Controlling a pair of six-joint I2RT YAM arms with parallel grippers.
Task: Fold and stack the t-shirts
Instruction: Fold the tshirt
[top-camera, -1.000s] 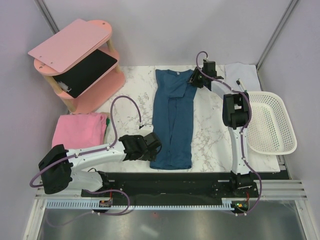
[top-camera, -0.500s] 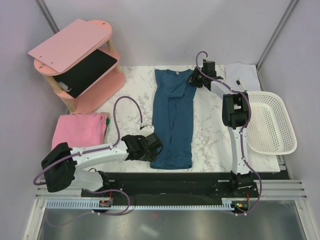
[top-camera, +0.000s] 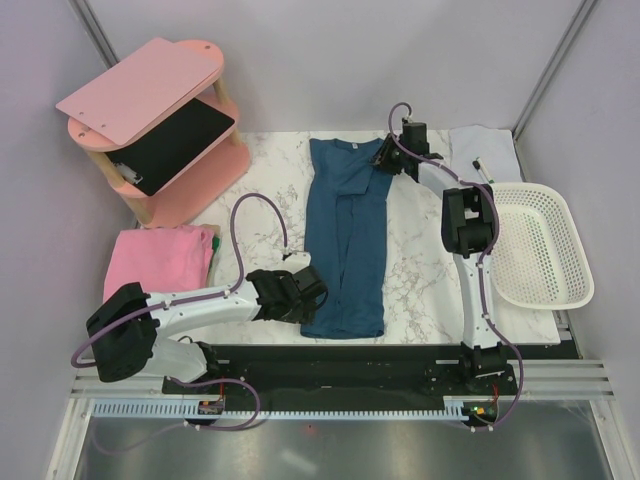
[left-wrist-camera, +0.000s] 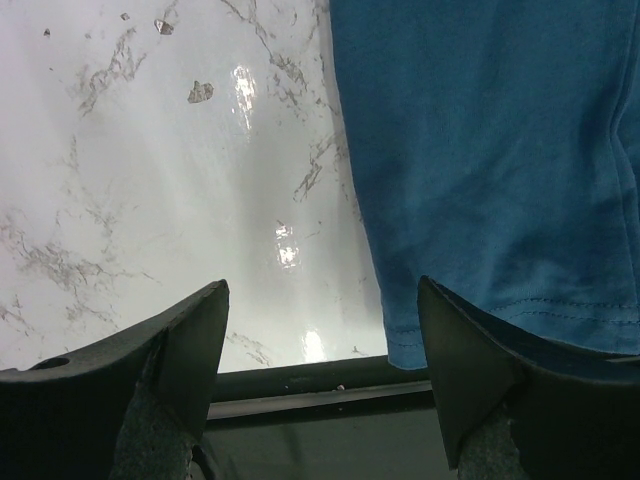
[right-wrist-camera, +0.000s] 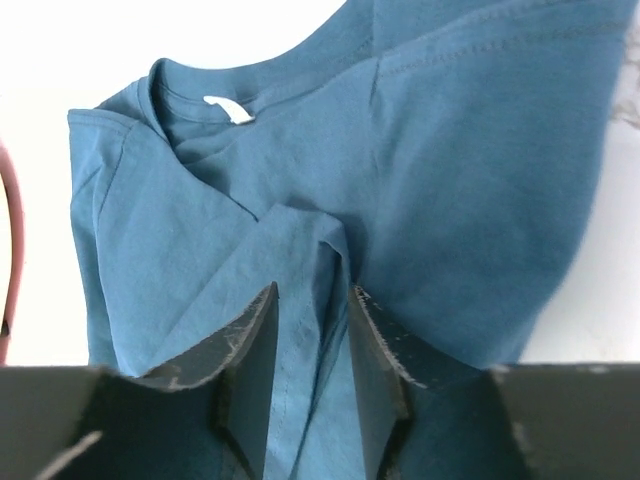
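A white marble-veined bench fills the middle of the top view, and the left wrist view shows its glossy surface up close. At its far left corner stands a pink wooden shelf with rounded tiers. A flat black item, possibly a tablet, lies on the middle tier. A white perforated basket sits at the right edge. Behind it, a small white cloth lies in the far right corner with a pen on it.
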